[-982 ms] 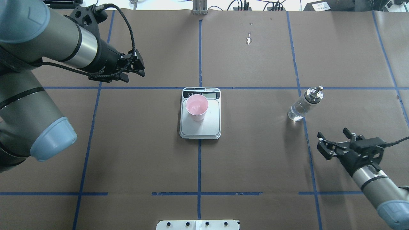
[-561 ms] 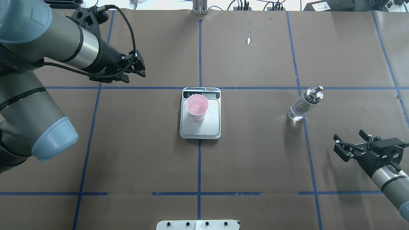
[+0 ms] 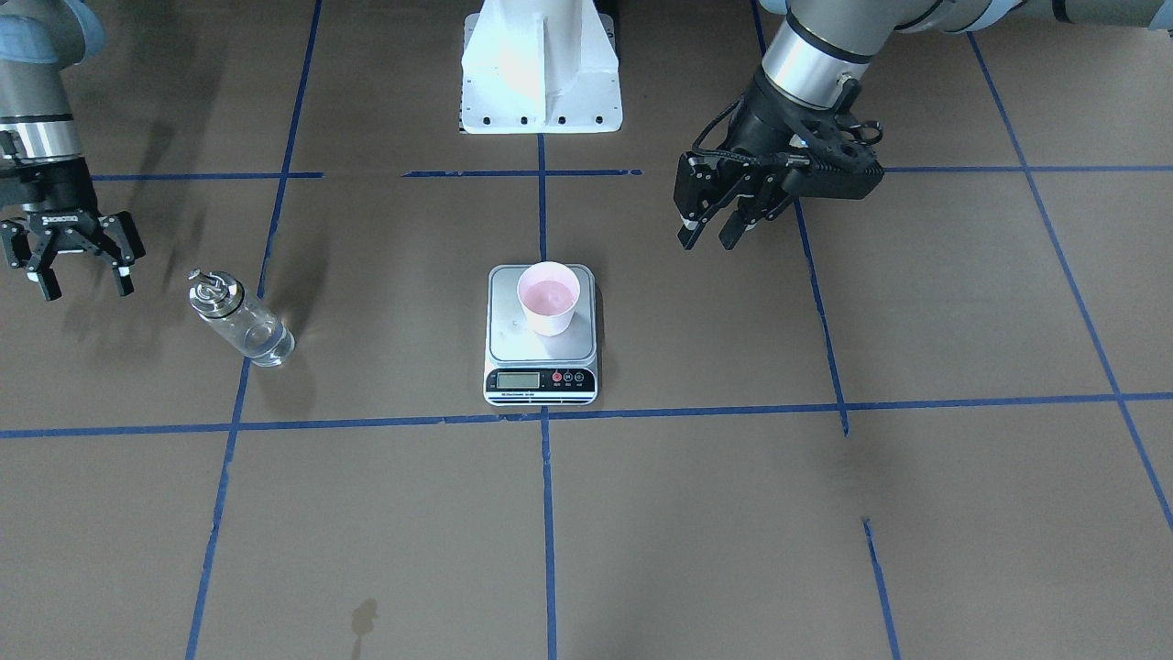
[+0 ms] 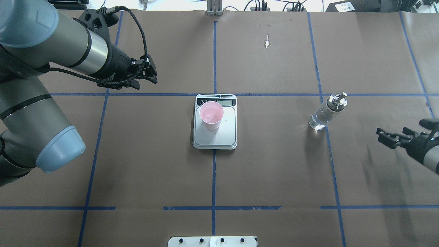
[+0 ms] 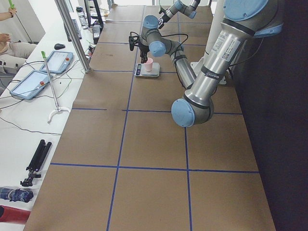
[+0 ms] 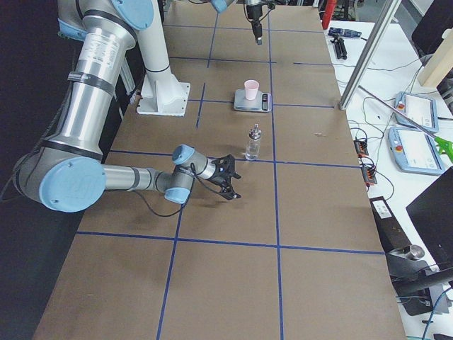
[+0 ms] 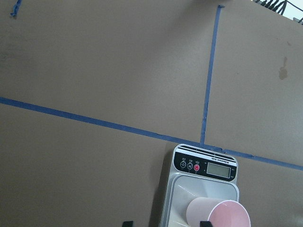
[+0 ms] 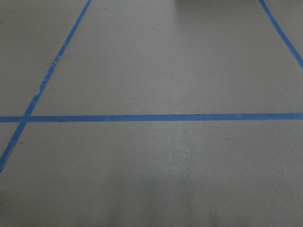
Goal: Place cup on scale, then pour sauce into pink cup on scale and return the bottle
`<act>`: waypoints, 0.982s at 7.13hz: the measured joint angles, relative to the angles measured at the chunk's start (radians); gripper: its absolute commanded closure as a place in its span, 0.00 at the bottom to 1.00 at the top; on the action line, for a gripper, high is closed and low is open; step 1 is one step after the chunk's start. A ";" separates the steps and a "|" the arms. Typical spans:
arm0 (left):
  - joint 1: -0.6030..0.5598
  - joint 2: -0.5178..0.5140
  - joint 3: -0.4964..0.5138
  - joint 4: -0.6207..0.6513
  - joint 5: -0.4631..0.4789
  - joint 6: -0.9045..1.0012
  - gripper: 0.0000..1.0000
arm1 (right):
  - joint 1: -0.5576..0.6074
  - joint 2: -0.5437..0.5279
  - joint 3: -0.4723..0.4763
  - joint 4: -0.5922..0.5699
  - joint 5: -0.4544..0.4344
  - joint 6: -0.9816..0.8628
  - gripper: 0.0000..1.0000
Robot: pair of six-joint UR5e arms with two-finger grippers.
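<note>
Brown paper, matte and faintly creased, covers the table (image 4: 274,171), and blue tape cuts it into large squares. On it the scale (image 4: 215,137) lies flat, a rounded rectangle of brushed steel, and the pale pink cup (image 4: 211,115) stands upright on its platform, tapered and smooth-rimmed. From overhead we see the scale's black strip only as a dark band at the far end. The front-facing view turns that strip towards us and shows the small grey display with round buttons beside it, one of them red. Well apart from the scale, on the robot's right, the bottle (image 4: 322,115) stands on the paper beside a tape line. It is clear glass with a shiny metal spout, and the colourless sauce (image 3: 266,344) sits in its lower part. The right gripper (image 3: 84,289) hangs near the bottle without touching it, its black fingers spread wide and empty. The left gripper (image 3: 707,240) hovers to the robot's left of the scale, its jaws parted around nothing. Its wrist camera catches the scale and the cup's rim at the lower edge of the frame, while the right wrist camera shows us only paper and tape. Only the side views reach past the table to a white bench with tablets and cables.
</note>
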State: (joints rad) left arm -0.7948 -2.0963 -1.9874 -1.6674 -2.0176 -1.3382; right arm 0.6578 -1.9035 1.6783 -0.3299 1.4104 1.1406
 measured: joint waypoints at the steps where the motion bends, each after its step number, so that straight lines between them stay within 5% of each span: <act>1: -0.014 0.005 0.007 0.004 0.000 0.067 0.44 | 0.206 0.066 -0.047 -0.030 0.273 -0.076 0.00; 3: -0.082 0.055 0.023 0.007 -0.012 0.249 0.44 | 0.542 0.226 -0.150 -0.221 0.689 -0.264 0.00; 7: -0.357 0.194 0.150 0.003 -0.114 0.824 0.44 | 0.805 0.361 -0.174 -0.705 0.941 -0.833 0.00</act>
State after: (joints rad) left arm -1.1519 -1.9024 -1.8373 -1.6644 -2.1311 -0.5144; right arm 1.4629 -1.5427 1.5038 -1.0344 2.3518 0.3076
